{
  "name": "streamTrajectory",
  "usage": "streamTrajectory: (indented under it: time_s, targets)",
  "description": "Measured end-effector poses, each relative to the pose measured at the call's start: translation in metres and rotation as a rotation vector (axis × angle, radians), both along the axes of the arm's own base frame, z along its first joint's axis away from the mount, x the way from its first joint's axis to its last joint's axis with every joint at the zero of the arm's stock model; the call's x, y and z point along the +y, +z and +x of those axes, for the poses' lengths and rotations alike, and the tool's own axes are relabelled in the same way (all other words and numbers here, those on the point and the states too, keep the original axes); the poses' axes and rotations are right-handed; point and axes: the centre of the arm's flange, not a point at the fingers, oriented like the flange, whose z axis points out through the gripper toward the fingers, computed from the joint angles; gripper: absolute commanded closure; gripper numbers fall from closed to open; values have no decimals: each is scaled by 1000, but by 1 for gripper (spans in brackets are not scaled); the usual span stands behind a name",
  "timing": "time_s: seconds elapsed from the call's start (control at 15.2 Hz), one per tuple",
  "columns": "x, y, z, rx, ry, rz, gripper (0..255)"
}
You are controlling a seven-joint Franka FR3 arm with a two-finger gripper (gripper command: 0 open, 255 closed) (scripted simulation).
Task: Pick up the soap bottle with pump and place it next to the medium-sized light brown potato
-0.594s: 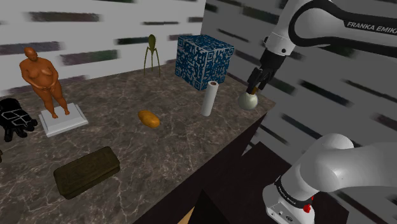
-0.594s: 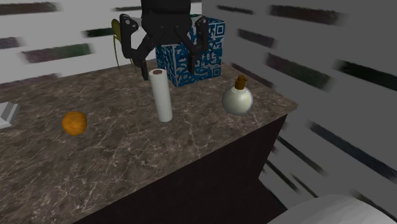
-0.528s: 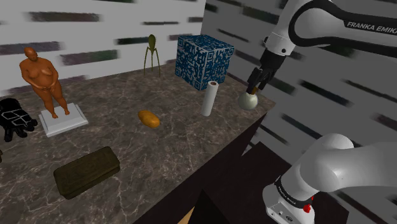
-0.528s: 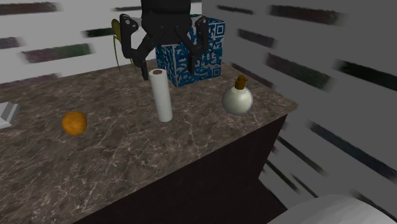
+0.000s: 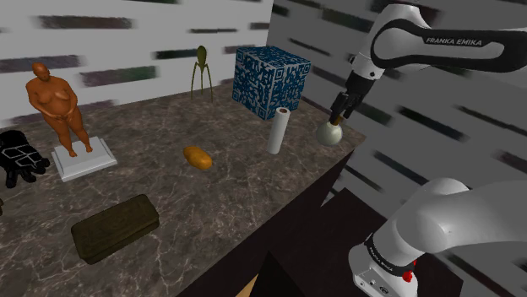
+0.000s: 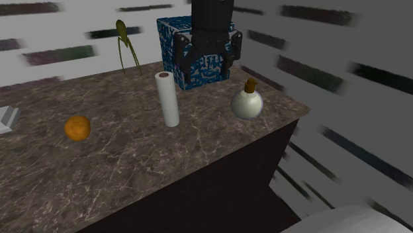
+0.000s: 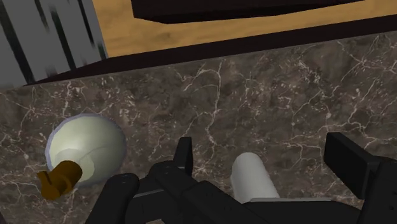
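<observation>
Gripper (image 6: 205, 69) fingers are spread apart and clasp nothing; in the second exterior view the hand hangs above the counter (image 6: 218, 149), in front of the blue patterned cube (image 6: 173, 40), over the gap between the white roll (image 6: 169, 99) and the soap bottle (image 6: 247, 102). In the wrist view the gripper (image 7: 264, 153) looks down on the marbled counter (image 7: 267, 95): the white roll (image 7: 253, 181) shows between the two fingers without touching either, and the soap bottle (image 7: 86, 149) lies outside the fingers, beside one of them. In the shoulder view the gripper (image 5: 336, 116) sits just above the soap bottle (image 5: 329, 132). The bottle is a round, pale flask with a brown top; it stands upright on the counter close to the corner edge, near the roll (image 5: 278, 130) and the cube (image 5: 272, 78). The potato (image 5: 198, 157), orange-brown, rests on the counter well apart from the bottle, beyond the roll towards the shoulder view's left; it also appears in the second exterior view (image 6: 77, 128). Further towards that side stand an orange figurine (image 5: 57, 101) on a white base and a dark green case (image 5: 114, 226).
</observation>
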Motion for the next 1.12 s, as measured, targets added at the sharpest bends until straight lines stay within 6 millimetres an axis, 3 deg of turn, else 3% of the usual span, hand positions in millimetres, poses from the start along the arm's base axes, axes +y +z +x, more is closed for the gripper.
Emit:
streamTrajectory:
  time_s: [1.12]
  targets:
    - [-191,-76,75,-23,-3,-15,0]
